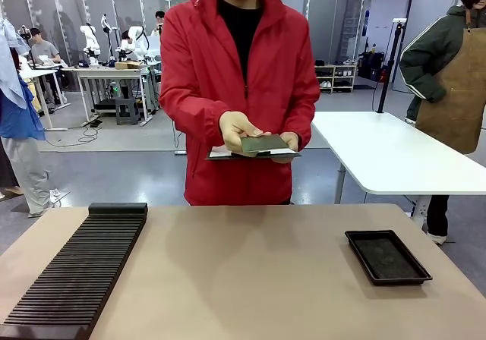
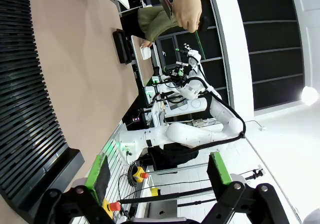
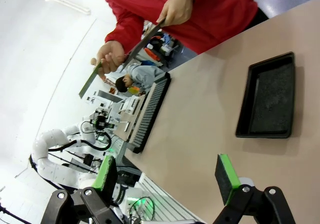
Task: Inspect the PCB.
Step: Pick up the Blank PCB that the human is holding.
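Note:
A person in a red jacket stands at the far side of the table and holds the green PCB (image 1: 264,143) flat in one hand, just above a dark clipboard (image 1: 254,155) held in the other. In the right wrist view the PCB (image 3: 90,81) shows edge-on, well above the table. It appears as a thin green line (image 2: 199,38) below the hand in the left wrist view. My left gripper (image 2: 160,170) is open with nothing between its green pads. The right gripper (image 3: 166,175) is open too, well above the table, far from the board.
A long black slotted rack (image 1: 76,272) lies along the table's left side. A shallow black tray (image 1: 387,256) sits at the right. Another person in a brown apron (image 1: 456,89) stands by a white table (image 1: 387,154) behind.

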